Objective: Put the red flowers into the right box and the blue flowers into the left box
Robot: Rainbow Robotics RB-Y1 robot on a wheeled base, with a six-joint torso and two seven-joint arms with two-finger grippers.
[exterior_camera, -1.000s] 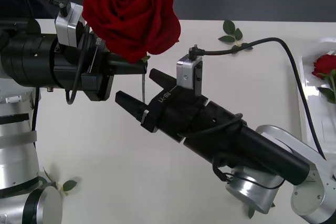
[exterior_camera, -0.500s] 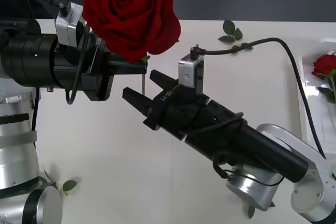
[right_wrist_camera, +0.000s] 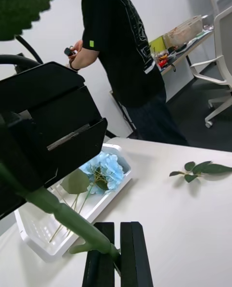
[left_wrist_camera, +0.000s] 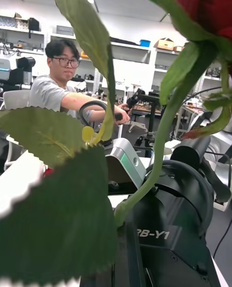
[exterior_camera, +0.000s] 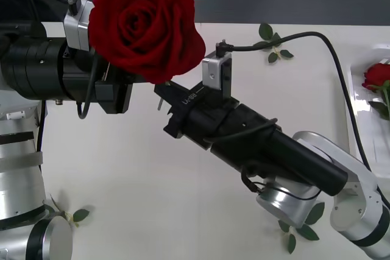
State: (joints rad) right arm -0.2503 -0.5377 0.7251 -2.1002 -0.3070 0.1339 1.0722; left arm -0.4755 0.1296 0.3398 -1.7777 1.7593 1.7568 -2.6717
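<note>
Now right gripper (right_wrist_camera: pixel 114 253) fingers clamped on rose stem (right_wrist_camera: pixel 58 211); left gripper still shut on it too.

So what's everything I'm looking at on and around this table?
red rose: one, deep red, held up in the air over the table, on a green stem
second red rose: one, deep red, lying in the right box
blue flower: one cluster, pale blue, lying in the left box
right box: one, white, at the table's right edge
left box: one, translucent white, on the table's left side
leaf sprigs: three, green, loose on the table: far side, near right, near left
table: one, white
right gripper: black, shut on the held rose's stem just below the bloom
left gripper: black, right beside the bloom, from the left
</note>
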